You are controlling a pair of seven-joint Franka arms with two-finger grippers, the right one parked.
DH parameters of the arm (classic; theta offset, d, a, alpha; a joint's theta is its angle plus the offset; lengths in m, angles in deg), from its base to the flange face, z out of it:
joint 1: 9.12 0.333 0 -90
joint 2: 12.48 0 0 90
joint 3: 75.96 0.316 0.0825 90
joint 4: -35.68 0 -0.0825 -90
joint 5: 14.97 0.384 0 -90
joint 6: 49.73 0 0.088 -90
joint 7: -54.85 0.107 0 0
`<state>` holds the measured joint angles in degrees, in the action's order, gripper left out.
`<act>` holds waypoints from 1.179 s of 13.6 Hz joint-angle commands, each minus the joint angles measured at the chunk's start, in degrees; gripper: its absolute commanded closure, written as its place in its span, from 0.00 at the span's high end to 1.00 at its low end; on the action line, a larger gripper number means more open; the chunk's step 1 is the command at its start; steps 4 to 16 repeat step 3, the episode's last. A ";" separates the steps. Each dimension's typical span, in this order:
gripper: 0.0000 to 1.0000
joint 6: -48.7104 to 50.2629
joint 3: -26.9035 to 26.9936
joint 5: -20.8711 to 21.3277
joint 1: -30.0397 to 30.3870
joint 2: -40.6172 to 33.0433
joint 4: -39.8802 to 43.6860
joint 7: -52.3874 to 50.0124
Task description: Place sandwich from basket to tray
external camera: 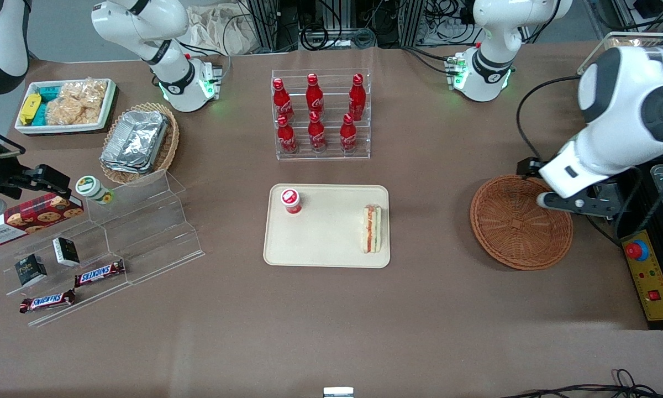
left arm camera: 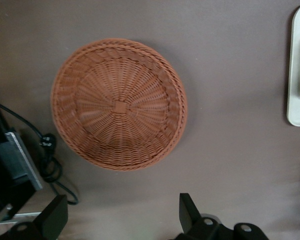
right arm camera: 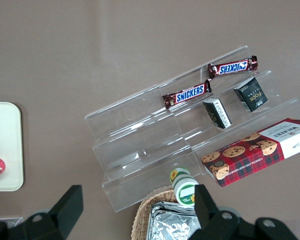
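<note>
Claw (left arm camera: 122, 215) of the working arm hangs above the table beside the basket (external camera: 521, 222), at the basket's edge toward the working arm's end; its fingers (left arm camera: 189, 209) stand wide apart and hold nothing. Basket interior, seen from the wrist camera, is bare wicker. One sandwich (external camera: 372, 228) lies flat on the tray (external camera: 326, 257), close against the tray rim nearest the basket. Judgement: the transfer appears done.

Risks from here:
- Sandwich sits hard by the low rim; a nudge to the tray could tip it over the edge.
- A low sweep of the arm toward the tray could catch the light basket and drag it.
- The capped cup (external camera: 291, 201) stands upright on the tray; any contact with the tray could topple it.

Count:
- Sandwich: one.
- Reddish basket: one.
- Beige tray: one.
- Capped cup on tray: one.
- Red bottles (external camera: 316, 132) in the clear rack: six, three nearer the front camera, three farther.
- Snickers bars (external camera: 100, 273): two.
- Small dark boxes (external camera: 66, 251): two.
- Cookie box (external camera: 30, 218): one.
</note>
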<state>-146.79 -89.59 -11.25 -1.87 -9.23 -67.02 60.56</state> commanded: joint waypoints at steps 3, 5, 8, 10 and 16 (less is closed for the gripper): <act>1.00 3.09 -0.88 1.11 0.92 6.84 11.18 1.85; 1.00 3.09 -0.88 1.11 0.92 6.84 11.18 1.85; 1.00 3.09 -0.88 1.11 0.92 6.84 11.18 1.85; 1.00 3.09 -0.88 1.11 0.92 6.84 11.18 1.85; 1.00 3.09 -0.88 1.11 0.92 6.84 11.18 1.85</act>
